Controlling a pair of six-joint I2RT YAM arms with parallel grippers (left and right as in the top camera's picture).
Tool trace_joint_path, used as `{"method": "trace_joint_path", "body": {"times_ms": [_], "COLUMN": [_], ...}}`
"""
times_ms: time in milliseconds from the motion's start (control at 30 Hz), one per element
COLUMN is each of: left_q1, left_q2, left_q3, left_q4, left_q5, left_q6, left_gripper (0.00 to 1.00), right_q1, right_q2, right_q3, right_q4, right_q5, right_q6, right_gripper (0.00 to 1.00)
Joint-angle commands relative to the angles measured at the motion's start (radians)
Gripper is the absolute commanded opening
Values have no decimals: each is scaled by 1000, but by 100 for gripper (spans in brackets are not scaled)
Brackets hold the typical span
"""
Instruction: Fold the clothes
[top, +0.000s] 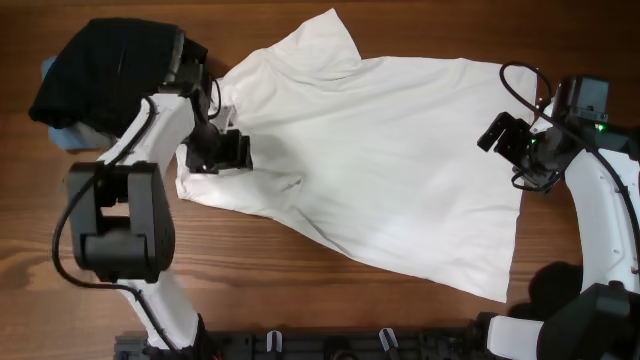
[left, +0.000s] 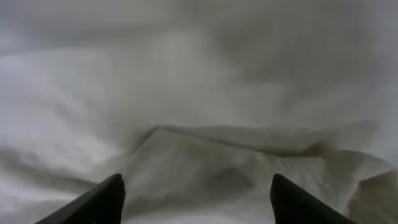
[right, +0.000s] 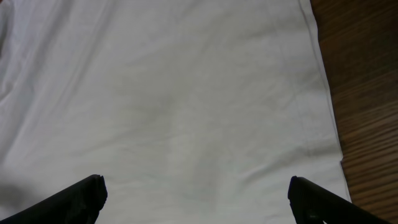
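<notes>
A white T-shirt (top: 380, 160) lies spread across the wooden table, a sleeve pointing to the back and its hem at the front right. My left gripper (top: 240, 152) is open, low over the shirt's left end near the collar; the left wrist view shows wrinkled white cloth (left: 205, 155) between its fingers (left: 198, 202). My right gripper (top: 503, 135) is open over the shirt's right edge. The right wrist view shows flat white cloth (right: 174, 106) between its fingers (right: 198, 199).
A black garment (top: 105, 70) lies folded at the back left on a blue one (top: 70, 135). Bare wood table (top: 300, 280) shows in front and at the right (right: 367, 93) of the shirt.
</notes>
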Motion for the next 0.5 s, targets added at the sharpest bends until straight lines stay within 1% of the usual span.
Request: {"method": "trace_joint_path", "body": {"times_ms": [0,67,100,133,167,233,300,333,433,467], "left_q1": [-19,-31,-36,-39,-39,-39,-34,-32,-35,-38], "left_q2": [8,8,10,10,10,9,0,-17,-84,-107], "left_q3": [-3,-26,-44,-57,-59,-57,-49,-49,-50,-50], "left_q4": [-69,-63,-43,-35,-43,-92,-166,-203,-251,-259], "left_q5": [89,51,35,39,39,38,37,37,29,27], "left_q6": [92,92,91,89,79,48,-47,-112,-199,-208], "left_gripper": [60,54,49,37,23,4,4,4,4,4], "right_q1": [-4,-4,-4,-4,-4,-4,-4,-4,-4,-4], "right_q2": [2,2,2,2,2,2,2,2,2,2], "right_q3": [-3,-3,-3,-3,-3,-3,-3,-3,-3,-3], "right_q4": [-6,-5,-5,-4,-5,-4,-4,-3,-1,0], "right_q5": [9,10,10,10,10,10,10,10,10,10], "right_q6": [0,0,0,0,0,0,0,0,0,0], "right_gripper": [98,98,99,99,98,98,98,98,98,98]}}
